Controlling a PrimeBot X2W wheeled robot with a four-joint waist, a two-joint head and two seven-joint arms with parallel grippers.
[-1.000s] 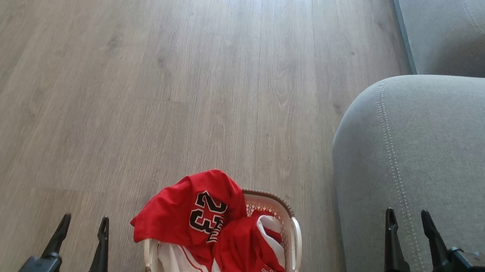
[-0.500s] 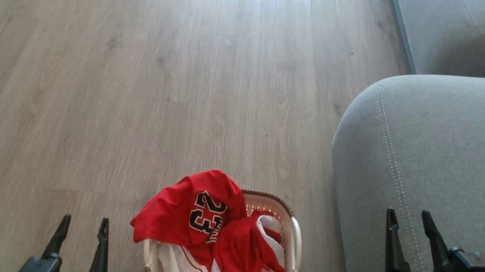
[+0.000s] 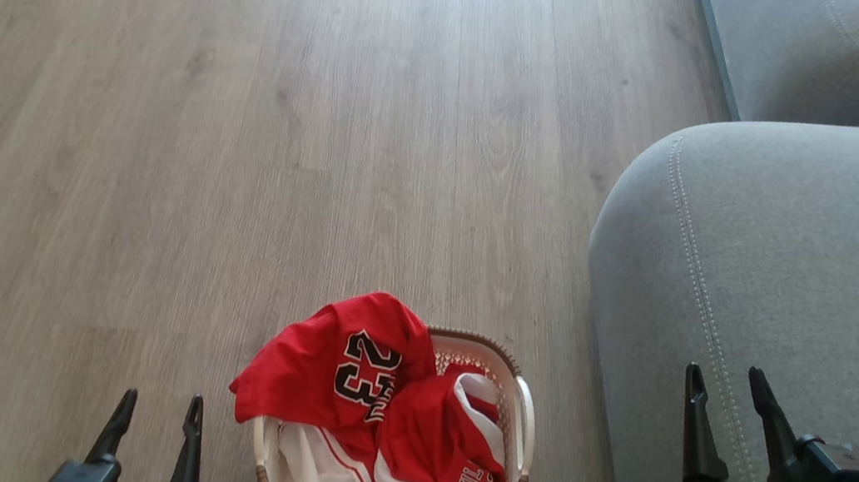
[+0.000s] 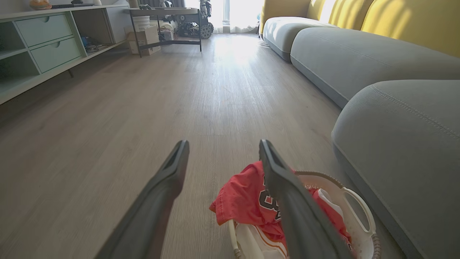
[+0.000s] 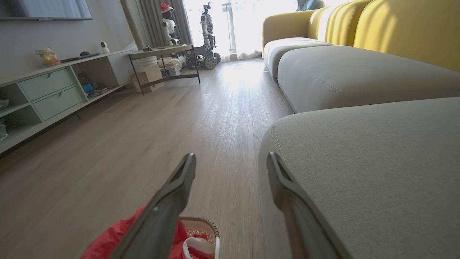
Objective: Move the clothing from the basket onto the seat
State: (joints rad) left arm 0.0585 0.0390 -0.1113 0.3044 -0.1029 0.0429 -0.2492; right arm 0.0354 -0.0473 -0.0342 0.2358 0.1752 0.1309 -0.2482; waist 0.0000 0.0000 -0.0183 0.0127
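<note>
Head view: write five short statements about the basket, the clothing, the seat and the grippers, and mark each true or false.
1. The clothing lies in the basket, which stands on the floor. True.
2. The left gripper is shut on the clothing. False: it is open, holds nothing and is beside the basket.
3. The seat is on the robot's right of the basket. True.
4. Part of the clothing already lies on the seat. False: all the red clothing in view is in the basket, one piece draped over its rim.
5. The right gripper is open. True.
</note>
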